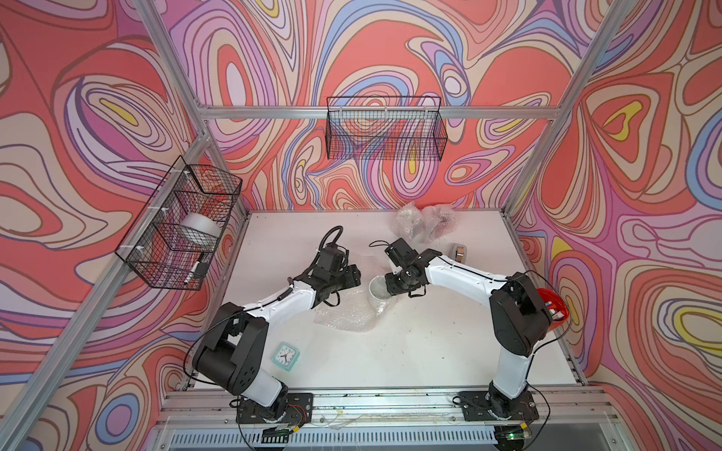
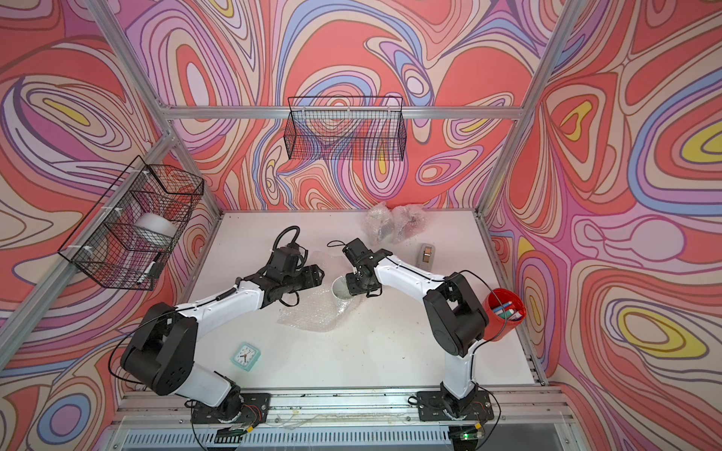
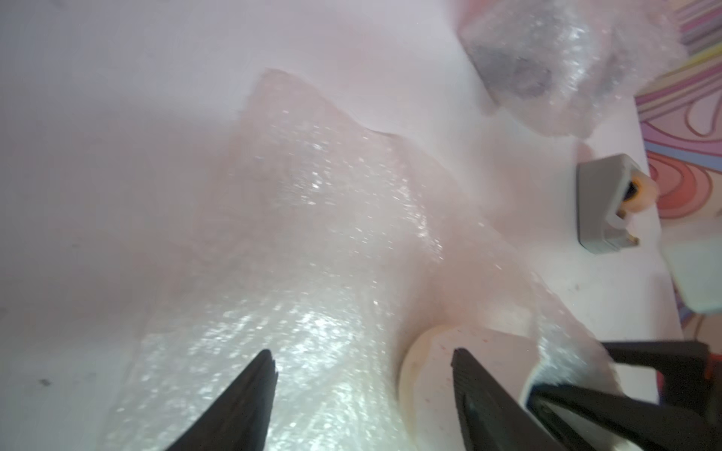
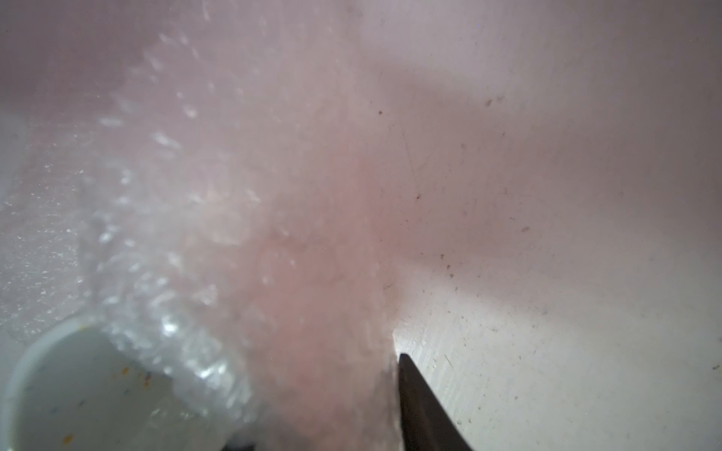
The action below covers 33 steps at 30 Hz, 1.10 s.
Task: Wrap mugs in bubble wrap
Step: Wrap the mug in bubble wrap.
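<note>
2 wrapped bundles parked at back of counter: I judge 2 mugs done. Third, white mug, sits mid-counter, mouth up, on bubble wrap sheet, barely covered: 1 left. My left pincer gapes over sheet, empty. My right pincer at mug rim; 1 finger hidden behind wrap, grip unclear. Bundle contents blurred.

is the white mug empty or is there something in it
Empty: in the right wrist view the white mug shows only its bare, slightly speckled white inside, nothing lying in it.
</note>
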Tool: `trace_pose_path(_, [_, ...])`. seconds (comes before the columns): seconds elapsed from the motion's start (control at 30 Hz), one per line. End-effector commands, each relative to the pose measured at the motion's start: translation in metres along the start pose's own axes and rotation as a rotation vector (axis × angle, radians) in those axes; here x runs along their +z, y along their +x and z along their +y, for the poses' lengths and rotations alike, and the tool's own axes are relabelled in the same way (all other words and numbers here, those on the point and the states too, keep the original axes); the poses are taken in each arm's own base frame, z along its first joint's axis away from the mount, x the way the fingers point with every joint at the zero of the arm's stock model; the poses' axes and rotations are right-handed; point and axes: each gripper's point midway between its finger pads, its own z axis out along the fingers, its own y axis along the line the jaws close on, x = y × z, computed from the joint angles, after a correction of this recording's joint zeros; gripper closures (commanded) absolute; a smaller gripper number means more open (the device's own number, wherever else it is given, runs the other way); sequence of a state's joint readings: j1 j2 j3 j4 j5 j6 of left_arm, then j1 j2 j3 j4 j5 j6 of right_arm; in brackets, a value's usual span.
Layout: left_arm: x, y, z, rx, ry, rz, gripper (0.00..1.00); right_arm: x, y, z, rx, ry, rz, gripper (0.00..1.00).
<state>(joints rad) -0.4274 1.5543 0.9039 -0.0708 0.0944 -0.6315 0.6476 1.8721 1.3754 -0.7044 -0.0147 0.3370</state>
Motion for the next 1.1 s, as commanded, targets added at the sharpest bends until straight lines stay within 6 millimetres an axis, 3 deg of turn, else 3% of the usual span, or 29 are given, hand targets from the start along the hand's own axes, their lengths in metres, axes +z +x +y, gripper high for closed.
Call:
trace_pose_path(0.0, [0.006, -0.008, 0.023, 0.031, -0.066, 0.075, 0.39, 0.021, 0.027, -0.012, -0.038, 0.058, 0.107, 0.6])
trace_pose_path(0.27, [0.044, -0.044, 0.041, 0.125, -0.109, 0.194, 0.42, 0.018, 0.022, -0.011, -0.083, 0.063, 0.08, 0.66])
trace_pose_path(0.47, [0.071, -0.058, 0.051, 0.128, -0.132, 0.253, 0.41, 0.021, 0.014, -0.004, -0.147, 0.036, 0.07, 0.67])
trace_pose_path(0.7, [0.09, -0.062, 0.057, 0.125, -0.154, 0.288, 0.41, 0.019, 0.005, 0.0, -0.176, 0.026, 0.059, 0.68])
trace_pose_path(1.07, [0.106, -0.047, 0.07, 0.119, -0.19, 0.352, 0.39, 0.022, 0.009, 0.007, -0.172, 0.006, 0.06, 0.7])
